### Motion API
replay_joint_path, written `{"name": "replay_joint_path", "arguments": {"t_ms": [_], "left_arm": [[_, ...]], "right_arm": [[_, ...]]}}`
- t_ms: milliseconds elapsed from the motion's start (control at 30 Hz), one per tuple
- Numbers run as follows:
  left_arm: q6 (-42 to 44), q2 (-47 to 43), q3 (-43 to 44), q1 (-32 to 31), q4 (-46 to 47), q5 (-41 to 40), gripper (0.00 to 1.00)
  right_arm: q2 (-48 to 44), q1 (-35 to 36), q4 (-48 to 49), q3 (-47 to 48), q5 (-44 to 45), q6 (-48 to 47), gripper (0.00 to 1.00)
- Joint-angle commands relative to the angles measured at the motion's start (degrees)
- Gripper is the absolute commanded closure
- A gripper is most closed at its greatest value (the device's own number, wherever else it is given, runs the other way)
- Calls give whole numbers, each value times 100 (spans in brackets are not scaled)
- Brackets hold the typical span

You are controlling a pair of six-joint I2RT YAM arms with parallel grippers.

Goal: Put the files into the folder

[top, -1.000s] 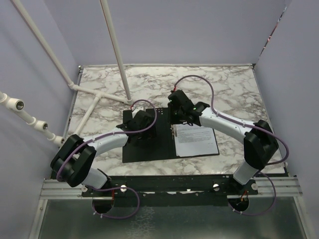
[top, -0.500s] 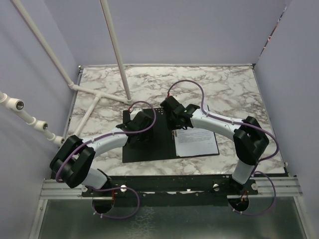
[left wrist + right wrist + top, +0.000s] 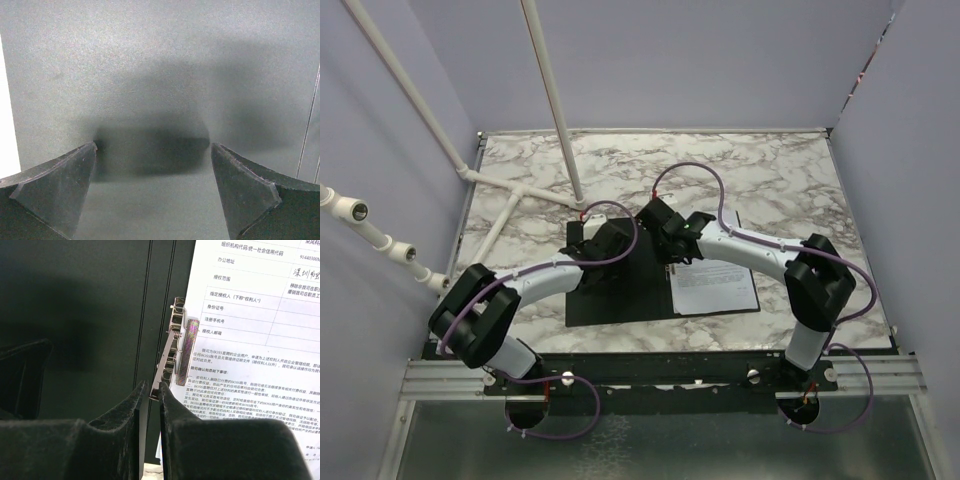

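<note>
The folder is matt black inside, its clip shiny silver metal, the files smooth white paper.

One folder lies open on one marble worktop. It carries one silver clip and one pile of printed sheets; how many sheets are in the pile cannot be told. Two arms reach over it, one left arm and one right arm, each with one pair of jaws. Two long white pipes slant down at the back left, with shorter pieces joined on.
</note>
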Motion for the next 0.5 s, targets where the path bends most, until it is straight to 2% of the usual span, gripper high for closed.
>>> {"name": "replay_joint_path", "arguments": {"t_ms": [0,300,467], "left_arm": [[-181,507,-156,-66,-272,89,1],[-216,815,-180,-120,-256,134,1],[-263,967,-288,-123,-144,288,1]], "right_arm": [[150,88,-228,60,259,3,83],[168,124,-244,-86,321,20,89],[198,131,-202,-320,321,71,97]]}}
